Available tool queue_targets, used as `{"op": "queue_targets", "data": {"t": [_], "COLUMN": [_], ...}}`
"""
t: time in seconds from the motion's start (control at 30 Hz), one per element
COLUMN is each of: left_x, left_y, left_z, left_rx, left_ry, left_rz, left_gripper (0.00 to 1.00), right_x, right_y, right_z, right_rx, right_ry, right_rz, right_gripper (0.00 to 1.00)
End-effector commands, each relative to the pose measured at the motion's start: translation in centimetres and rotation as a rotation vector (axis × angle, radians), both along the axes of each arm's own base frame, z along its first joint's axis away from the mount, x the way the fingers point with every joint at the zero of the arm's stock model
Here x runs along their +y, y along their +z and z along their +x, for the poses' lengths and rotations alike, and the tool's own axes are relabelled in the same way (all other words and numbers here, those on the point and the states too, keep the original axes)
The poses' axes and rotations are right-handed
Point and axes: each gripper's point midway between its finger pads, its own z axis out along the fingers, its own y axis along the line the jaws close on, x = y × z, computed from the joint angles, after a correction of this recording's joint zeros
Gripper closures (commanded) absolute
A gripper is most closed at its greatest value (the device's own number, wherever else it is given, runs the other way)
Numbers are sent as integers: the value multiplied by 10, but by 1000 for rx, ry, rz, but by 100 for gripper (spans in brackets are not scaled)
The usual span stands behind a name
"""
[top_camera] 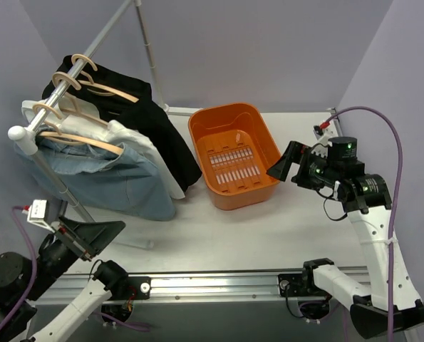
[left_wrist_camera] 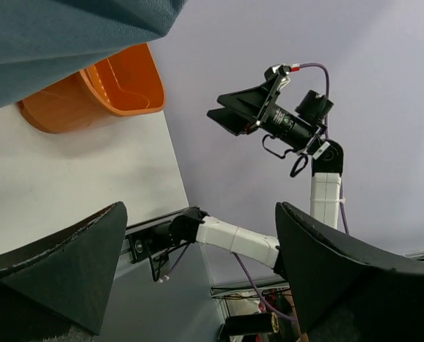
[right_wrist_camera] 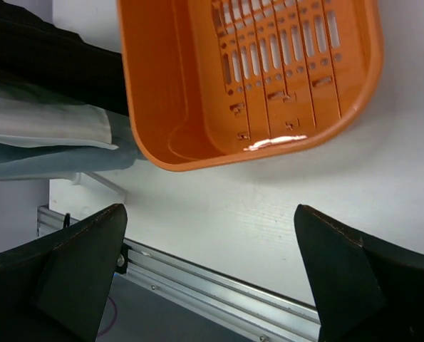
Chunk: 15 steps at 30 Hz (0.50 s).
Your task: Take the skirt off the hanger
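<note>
A blue denim skirt (top_camera: 119,182) hangs on the nearest wooden hanger (top_camera: 83,140) on the rack at the left; its hem shows at the top of the left wrist view (left_wrist_camera: 62,35) and at the left edge of the right wrist view (right_wrist_camera: 48,162). My left gripper (top_camera: 97,239) is open and empty, raised at the near left, beside the skirt. My right gripper (top_camera: 288,162) is open and empty, raised at the right, beside the orange basket (top_camera: 204,121). In the wrist views the left gripper (left_wrist_camera: 201,274) and right gripper (right_wrist_camera: 212,278) both hold nothing.
A white garment (top_camera: 144,146) and black garments (top_camera: 154,121) hang on further hangers behind the skirt. The clothes rail (top_camera: 69,78) slants from the near left to the back. The orange basket (right_wrist_camera: 197,153) stands at the table's middle. A metal rail (top_camera: 219,283) runs along the near edge.
</note>
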Motion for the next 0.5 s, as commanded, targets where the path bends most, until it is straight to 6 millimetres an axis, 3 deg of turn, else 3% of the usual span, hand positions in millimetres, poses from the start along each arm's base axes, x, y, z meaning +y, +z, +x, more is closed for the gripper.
{"op": "queue_targets", "data": {"t": [0.0,0.03,0.07,0.1,0.13,0.17,0.2,0.23,0.27,0.3,0.37,0.4,0.47], "left_x": [27,32,34,37,41,41,42,45,43,45,51,57,53], "left_y": [-15,-14,-16,-21,-35,-33,-36,-45,-46,-49,-60,-58,-54], "left_z": [-3,-6,-6,-5,-7,-5,-3,-2,5,8,18,22,33], "left_rx": [27,22,33,41,91,104,92,120,149,161,239,233,209], "left_ry": [120,128,138,154,161,164,164,169,175,177,219,240,242], "left_rz": [-7,-9,11,49,103,141,206,266,323,382,502,550,584], "left_gripper": [6,6,6,6,6,6,6,6,6,6,6,6,6], "right_x": [4,7,21,19,29,46,47,59,80,78,91,85,87], "right_y": [25,27,53,55,53,59,76,73,77,89,77,85,65], "right_z": [10,16,16,18,25,20,23,29,20,23,31,27,35], "right_rx": [-25,-20,-82,-81,-62,-72,-112,-101,-119,-157,-136,-166,-123], "right_ry": [-2,-2,38,9,22,72,47,61,124,83,64,17,-2], "right_rz": [-45,-66,-74,-122,-148,-166,-187,-216,-228,-270,-392,-489,-604], "right_gripper": [0,0,0,0,0,0,0,0,0,0,0,0,0]}}
